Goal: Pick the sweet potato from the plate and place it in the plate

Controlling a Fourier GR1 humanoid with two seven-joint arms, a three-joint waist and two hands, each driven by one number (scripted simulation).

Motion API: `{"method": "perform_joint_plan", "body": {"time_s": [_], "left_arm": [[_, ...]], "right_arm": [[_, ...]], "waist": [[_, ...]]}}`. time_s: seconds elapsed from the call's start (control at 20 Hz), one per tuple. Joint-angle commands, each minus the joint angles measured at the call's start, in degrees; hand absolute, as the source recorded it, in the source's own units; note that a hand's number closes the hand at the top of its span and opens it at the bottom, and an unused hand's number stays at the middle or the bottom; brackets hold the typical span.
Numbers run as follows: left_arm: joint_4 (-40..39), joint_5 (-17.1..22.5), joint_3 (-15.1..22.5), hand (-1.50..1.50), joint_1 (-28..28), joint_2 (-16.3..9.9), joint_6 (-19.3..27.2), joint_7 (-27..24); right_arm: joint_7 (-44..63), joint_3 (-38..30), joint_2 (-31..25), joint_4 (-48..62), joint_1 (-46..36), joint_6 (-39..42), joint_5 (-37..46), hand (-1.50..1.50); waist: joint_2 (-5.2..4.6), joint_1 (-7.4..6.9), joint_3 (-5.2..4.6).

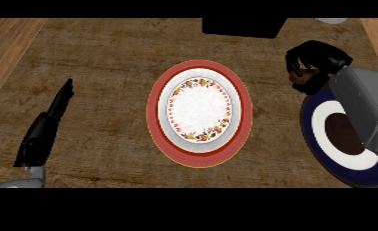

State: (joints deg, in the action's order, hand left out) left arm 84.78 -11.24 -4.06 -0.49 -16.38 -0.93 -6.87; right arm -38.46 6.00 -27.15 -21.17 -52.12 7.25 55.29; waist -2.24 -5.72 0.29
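Landmark: a floral plate point(199, 108) with a white middle and a rim of red and yellow flowers, sitting on a wider red plate point(193, 156) in the middle of the brown table point(103, 50).
Right hand: the right hand point(314, 67) is to the right of the floral plate and a little farther back, fingers curled down around something brownish that looks like the sweet potato point(300, 79); only a sliver of it peeks out under the fingers.
Right arm: the grey forearm point(358, 102) runs from that hand toward the near right corner, crossing the plate below it.
Navy plate: to the right of the floral plate lies a navy plate point(325, 162) with a white ring and a dark brown centre, partly hidden by the forearm.
Left hand: the left hand point(48, 125) is well to the left of the floral plate, fingers straight and together, pointing away, holding nothing.
Far edge: a black block point(244, 26) sits beyond the floral plate.
Floral plate contents: nothing lies on its white middle.
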Motion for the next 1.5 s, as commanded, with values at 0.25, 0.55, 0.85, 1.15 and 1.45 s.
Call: {"method": "perform_joint_plan", "body": {"time_s": [0.25, 0.55, 0.85, 1.15, 1.45], "left_arm": [[-0.47, 0.01, -0.70, 0.00, 0.24, 0.39, 0.58, -0.59], [-0.61, -0.14, -1.87, 0.00, 1.08, -0.65, 0.47, -0.14], [-0.62, -0.81, -1.59, 0.00, 2.26, 0.43, 1.34, 0.03], [1.02, 0.32, -3.08, 0.00, 6.19, 0.14, 0.69, -0.67], [2.66, -0.36, -3.24, 0.00, 5.45, 0.34, 1.34, 1.35]], "right_arm": [[-6.31, -7.94, -0.16, 4.11, -6.44, -12.27, -4.89, 1.50], [-20.93, -13.45, -2.47, 2.66, -8.98, -9.09, -11.39, 1.50], [-26.76, -14.14, -0.70, 2.68, -14.00, 5.48, -14.99, 1.50], [-23.59, -10.90, 5.21, -2.77, -13.11, 8.49, -15.80, 1.50], [-13.00, -7.41, 14.28, -13.30, -10.76, 11.35, -17.94, 1.50]], "waist": [[0.31, 1.00, -0.02], [1.34, 3.20, -0.13], [1.92, 4.13, -0.24], [2.49, 5.27, -0.30], [3.10, 7.03, -0.33]]}}
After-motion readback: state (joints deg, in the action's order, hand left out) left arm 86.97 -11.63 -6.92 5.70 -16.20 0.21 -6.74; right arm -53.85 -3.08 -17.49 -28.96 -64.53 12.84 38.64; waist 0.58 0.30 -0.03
